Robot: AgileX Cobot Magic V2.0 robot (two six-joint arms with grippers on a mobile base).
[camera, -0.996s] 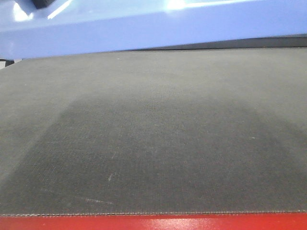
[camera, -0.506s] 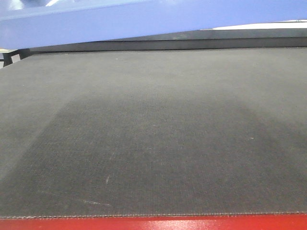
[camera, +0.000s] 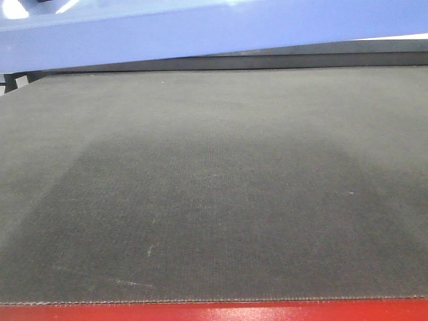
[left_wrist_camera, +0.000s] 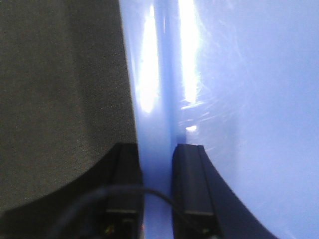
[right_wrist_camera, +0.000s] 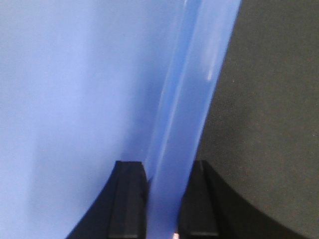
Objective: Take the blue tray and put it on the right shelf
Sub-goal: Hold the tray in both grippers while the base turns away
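Observation:
The blue tray (camera: 200,33) hangs across the top of the front view, lifted off the table and slightly tilted, its left side lower. In the left wrist view my left gripper (left_wrist_camera: 157,149) is shut on the tray's (left_wrist_camera: 239,74) left rim, one finger outside and one inside the wall. My right gripper (right_wrist_camera: 169,167) is shut on the opposite rim of the tray (right_wrist_camera: 75,74) in the same way. Neither gripper shows in the front view. The right shelf is out of view.
A dark woven mat (camera: 214,187) covers the table below the tray, with a red frame edge (camera: 214,312) along the front. The mat also shows beside the tray in the wrist views (left_wrist_camera: 60,74) (right_wrist_camera: 269,99).
The tray has risen in the front view since earlier, uncovering the table's far edge. Over the last half second it has barely moved.

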